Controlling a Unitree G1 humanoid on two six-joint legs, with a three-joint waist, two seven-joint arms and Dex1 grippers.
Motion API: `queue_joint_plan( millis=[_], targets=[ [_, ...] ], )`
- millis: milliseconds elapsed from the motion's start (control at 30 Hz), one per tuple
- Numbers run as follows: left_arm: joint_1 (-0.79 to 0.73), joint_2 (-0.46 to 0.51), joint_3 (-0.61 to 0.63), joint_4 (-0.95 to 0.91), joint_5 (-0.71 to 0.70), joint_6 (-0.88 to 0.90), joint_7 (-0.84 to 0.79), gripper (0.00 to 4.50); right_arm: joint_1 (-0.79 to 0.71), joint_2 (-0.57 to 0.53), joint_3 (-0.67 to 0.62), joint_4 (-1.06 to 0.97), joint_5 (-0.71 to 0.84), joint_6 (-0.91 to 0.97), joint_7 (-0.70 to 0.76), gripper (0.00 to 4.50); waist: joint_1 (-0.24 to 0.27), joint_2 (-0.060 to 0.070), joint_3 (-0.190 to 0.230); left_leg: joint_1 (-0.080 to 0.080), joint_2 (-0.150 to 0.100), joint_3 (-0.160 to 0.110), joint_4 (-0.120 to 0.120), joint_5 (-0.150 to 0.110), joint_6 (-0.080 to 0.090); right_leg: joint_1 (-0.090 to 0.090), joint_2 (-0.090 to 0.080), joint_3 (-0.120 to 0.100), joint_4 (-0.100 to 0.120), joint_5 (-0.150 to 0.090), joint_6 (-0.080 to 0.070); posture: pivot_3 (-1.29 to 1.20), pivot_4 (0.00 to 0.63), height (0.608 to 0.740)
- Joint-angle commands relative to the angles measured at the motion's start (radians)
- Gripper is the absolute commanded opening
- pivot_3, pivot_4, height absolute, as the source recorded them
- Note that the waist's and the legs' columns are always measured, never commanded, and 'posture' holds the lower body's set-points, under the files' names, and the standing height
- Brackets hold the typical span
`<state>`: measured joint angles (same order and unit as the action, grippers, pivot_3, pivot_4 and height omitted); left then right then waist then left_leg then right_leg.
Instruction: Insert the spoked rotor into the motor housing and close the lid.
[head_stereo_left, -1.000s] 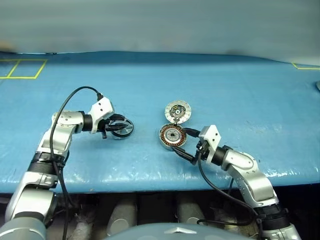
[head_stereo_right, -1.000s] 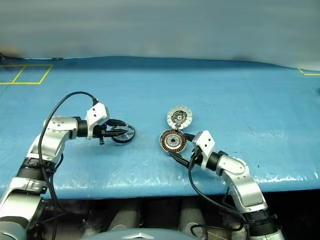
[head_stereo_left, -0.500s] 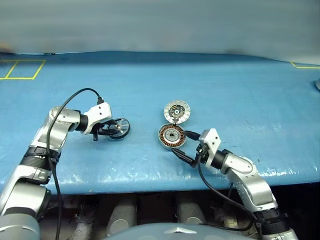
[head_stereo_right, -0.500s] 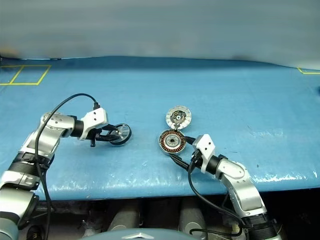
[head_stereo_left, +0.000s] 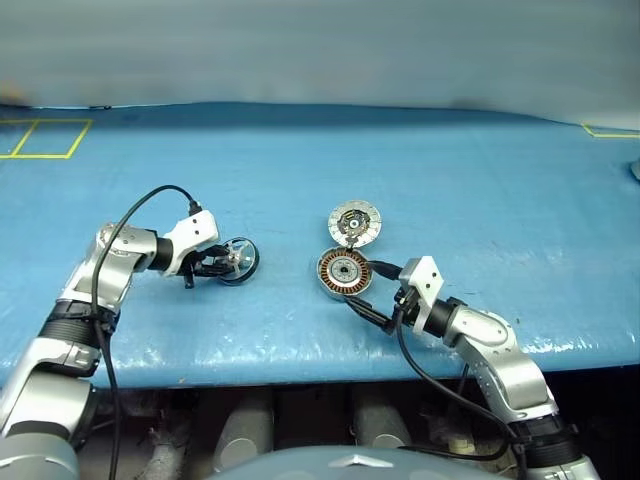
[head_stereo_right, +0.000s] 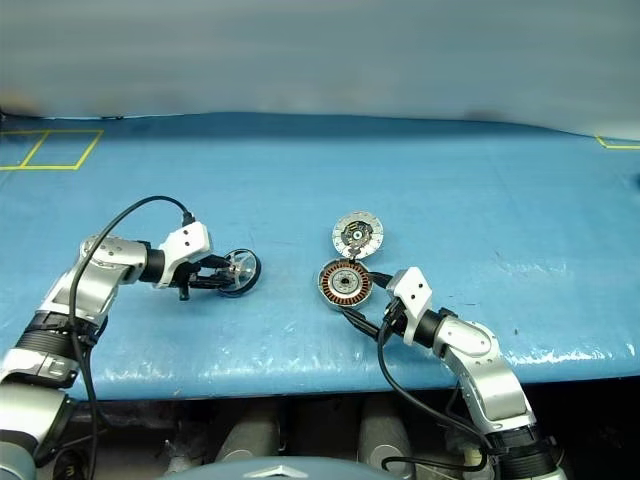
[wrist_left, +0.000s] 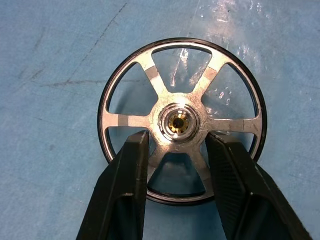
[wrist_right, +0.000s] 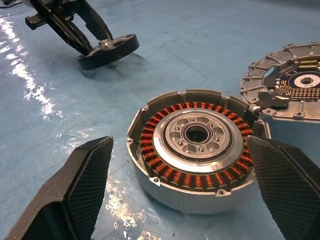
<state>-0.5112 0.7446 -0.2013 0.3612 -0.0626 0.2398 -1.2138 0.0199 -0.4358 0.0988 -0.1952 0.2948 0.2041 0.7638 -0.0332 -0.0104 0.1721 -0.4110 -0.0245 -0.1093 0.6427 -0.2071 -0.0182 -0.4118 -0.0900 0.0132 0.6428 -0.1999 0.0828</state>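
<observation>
Copper-wound round silver motor housing (head_stereo_left: 345, 272) sits centre frame between the wide-spread right gripper (wrist_right: 180, 200), braced; centre-left, left gripper (wrist_left: 175, 165) pinches the shiny spoked rotor's (wrist_left: 182, 120) hub for lifting.

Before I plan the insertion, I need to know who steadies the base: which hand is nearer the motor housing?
Right. The right hand is open with its fingers either side of the motor housing. The left hand is well off to its left, at the spoked rotor.
</observation>
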Motion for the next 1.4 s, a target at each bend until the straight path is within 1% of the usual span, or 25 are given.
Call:
queue_joint_plan(
  millis=[33, 233, 367, 467, 600, 767, 900, 967, 1033, 1200, 1400],
  targets=[
    [-0.010, -0.017, 0.008, 0.044, -0.017, 0.028, -0.020, 1.87, -0.006, -0.006, -0.019, -0.021, 0.009, -0.008, -0.001, 4.50, 0.000, 0.000, 0.000, 0.000, 0.000, 0.000, 0.000, 0.000, 0.000, 0.000, 0.000, 0.000, 0.000, 0.000, 0.000, 0.00, 0.150, 0.740],
    [-0.009, -0.023, -0.012, 0.092, 0.010, 0.019, -0.008, 1.87, 0.008, -0.014, -0.026, -0.033, 0.007, -0.009, -0.007, 4.50, 0.001, 0.001, -0.001, 0.002, 0.000, 0.000, 0.000, 0.000, 0.000, 0.002, 0.000, 0.000, 0.000, 0.000, 0.000, 0.00, 0.150, 0.740],
    [-0.016, -0.022, -0.009, 0.101, -0.014, 0.068, -0.043, 1.87, 0.010, -0.015, -0.028, -0.036, 0.008, -0.010, -0.008, 4.50, 0.000, 0.002, -0.001, 0.003, 0.000, 0.000, 0.000, 0.000, 0.000, 0.003, 0.000, 0.000, 0.001, 0.000, -0.001, 0.00, 0.150, 0.740],
    [-0.038, -0.036, -0.010, 0.150, -0.041, 0.130, -0.087, 1.87, 0.000, -0.013, -0.024, -0.027, 0.006, -0.009, -0.007, 4.50, -0.001, 0.002, -0.001, 0.003, 0.000, 0.000, 0.000, 0.000, 0.000, 0.003, 0.000, 0.000, 0.001, 0.000, -0.001, 0.00, 0.150, 0.740],
    [-0.072, -0.058, -0.010, 0.201, -0.031, 0.136, -0.097, 1.87, -0.007, -0.010, -0.023, -0.024, 0.006, -0.009, -0.009, 4.50, -0.001, 0.003, -0.002, 0.003, 0.000, 0.001, 0.000, 0.000, 0.000, 0.003, 0.000, 0.000, 0.001, -0.001, -0.001, 0.00, 0.150, 0.740],
    [-0.097, -0.069, -0.039, 0.238, 0.030, 0.086, -0.068, 1.87, -0.003, -0.008, -0.027, -0.028, 0.005, -0.010, -0.016, 4.50, 0.006, 0.004, -0.002, 0.003, 0.000, 0.001, 0.000, 0.000, 0.000, 0.003, 0.000, 0.000, 0.001, 0.000, -0.001, 0.00, 0.150, 0.740],
    [-0.097, -0.060, -0.074, 0.255, 0.088, -0.035, -0.052, 1.87, 0.012, -0.010, -0.028, -0.034, 0.005, -0.013, -0.020, 4.50, 0.010, 0.005, -0.003, 0.005, 0.000, 0.001, 0.001, 0.000, 0.000, 0.006, 0.000, 0.000, 0.001, -0.001, -0.001, 0.00, 0.150, 0.740],
    [-0.098, -0.067, -0.064, 0.267, 0.094, -0.077, -0.030, 1.50, 0.010, -0.012, -0.028, -0.035, 0.006, -0.012, -0.022, 4.50, 0.010, 0.006, -0.004, 0.009, 0.000, 0.001, 0.001, 0.000, 0.000, 0.009, -0.001, 0.000, 0.001, -0.001, -0.001, 0.00, 0.150, 0.740],
    [-0.097, -0.071, -0.061, 0.275, 0.102, -0.110, -0.011, 1.43, 0.007, -0.014, -0.030, -0.036, 0.006, -0.011, -0.022, 4.50, 0.010, 0.006, -0.004, 0.013, 0.000, 0.001, 0.000, 0.000, 0.000, 0.012, -0.001, 0.000, 0.001, -0.001, -0.001, 0.00, 0.150, 0.740],
    [-0.092, -0.082, -0.042, 0.289, 0.088, -0.141, -0.013, 1.43, -0.001, -0.015, -0.031, -0.032, 0.009, -0.013, -0.017, 4.50, 0.011, 0.007, -0.004, 0.014, 0.000, 0.001, 0.000, 0.000, 0.000, 0.013, -0.002, 0.000, 0.001, -0.002, -0.001, 0.00, 0.150, 0.740],
    [-0.069, -0.096, 0.008, 0.250, 0.036, -0.161, -0.035, 1.43, -0.008, -0.010, -0.025, -0.012, 0.003, -0.032, -0.011, 4.50, 0.014, 0.007, -0.004, 0.013, 0.000, 0.001, -0.001, 0.000, 0.000, 0.013, -0.002, 0.000, 0.000, -0.002, -0.002, 0.00, 0.150, 0.740]
  ],
)
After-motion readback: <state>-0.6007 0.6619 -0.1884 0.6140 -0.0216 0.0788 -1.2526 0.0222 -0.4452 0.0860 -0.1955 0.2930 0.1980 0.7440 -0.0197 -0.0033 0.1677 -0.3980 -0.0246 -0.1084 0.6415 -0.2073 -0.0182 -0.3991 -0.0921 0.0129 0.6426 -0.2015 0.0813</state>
